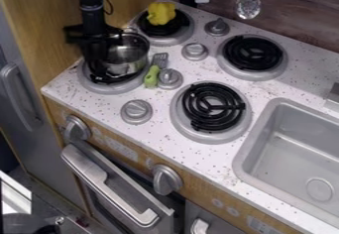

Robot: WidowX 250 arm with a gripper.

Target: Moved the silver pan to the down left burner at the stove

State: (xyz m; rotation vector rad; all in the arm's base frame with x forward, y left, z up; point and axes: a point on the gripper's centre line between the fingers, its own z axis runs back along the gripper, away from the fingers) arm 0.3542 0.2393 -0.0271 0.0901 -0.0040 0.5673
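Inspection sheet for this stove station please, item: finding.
Surface: white speckled counter, four coil burners.
Job's things: silver pan over the lower-left burner; can't tell if fully seated.
Clutter: yellow pepper-like toy on the upper-left burner; green-handled spatula beside the pan.
Gripper: at the pan's left side; grip unclear.
Cables: thin black loop beside the arm.
Surroundings: sink right; two utensils hanging behind.
Spills: nothing seen.

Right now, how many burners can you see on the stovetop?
4: the lower left burner, under the silver pan; the upper left burner, under the yellow pepper; the upper right burner; and the lower right burner, left of the sink.
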